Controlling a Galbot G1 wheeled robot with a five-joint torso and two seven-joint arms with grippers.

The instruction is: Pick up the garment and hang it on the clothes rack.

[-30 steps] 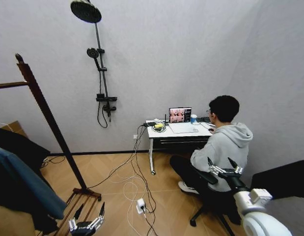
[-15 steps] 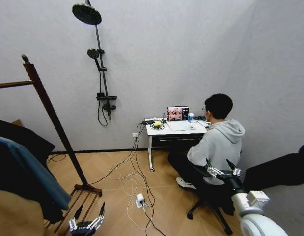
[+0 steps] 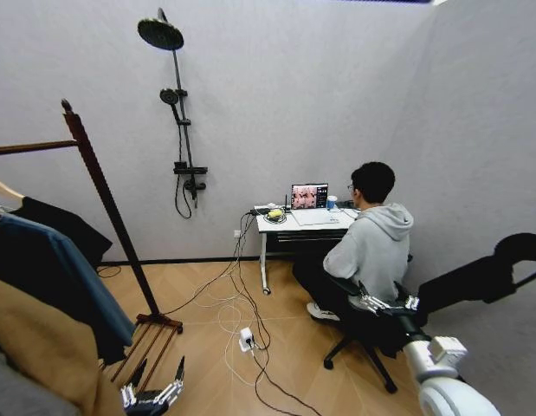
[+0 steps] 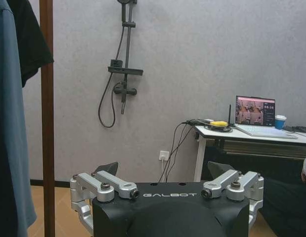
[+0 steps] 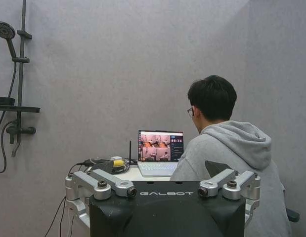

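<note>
Black garment hung on clothes rack, up-left of left gripper | nearer than right gripper | both spread wide, empty.

The room is evenly and brightly lit from above, with no hard glare. The grey wall is brightest in its middle and dims toward the corners. The shower throws only a faint, soft shadow. The laptop screen glows as a small bright patch. The head view bends toward its edges: the rack post leans and curves. Both wrist views are sharp and undistorted.
</note>
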